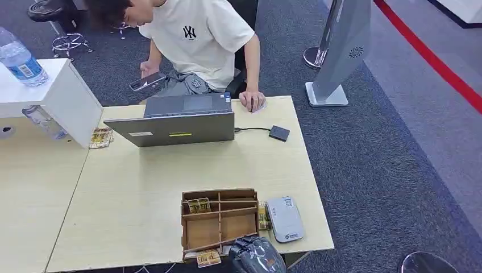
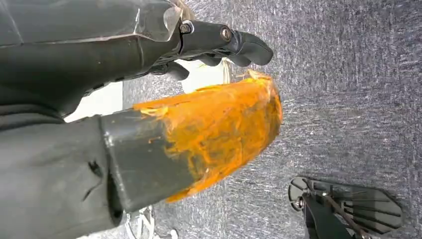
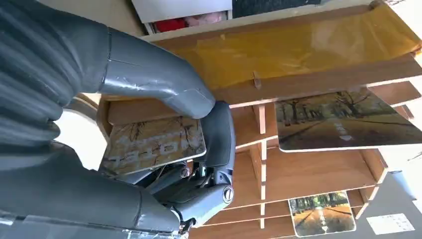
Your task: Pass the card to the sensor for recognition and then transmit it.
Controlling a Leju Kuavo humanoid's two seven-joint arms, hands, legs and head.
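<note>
My right hand (image 1: 257, 256) is at the table's front edge, just in front of the wooden divider box (image 1: 219, 219). In the right wrist view its thumb and fingers (image 3: 216, 149) pinch a picture card (image 3: 154, 144) printed "HOTEL". In the head view another card (image 1: 208, 257) sticks out beside the hand at the box's front wall. A grey-white sensor pad (image 1: 284, 218) lies flat just right of the box. More picture cards sit in the box (image 3: 343, 119) and between the box and the pad (image 1: 262, 215). My left hand (image 2: 199, 99) hangs over the carpet, its thumb wrapped in orange tape, holding nothing.
A person (image 1: 199, 40) sits behind the table (image 1: 142, 187), one hand on a mouse (image 1: 253, 102), the other holding a phone. An open laptop (image 1: 179, 120) stands at the back, cabled to a small black box (image 1: 278, 133). A white cabinet (image 1: 62, 96) and bottles (image 1: 20, 60) are at the left.
</note>
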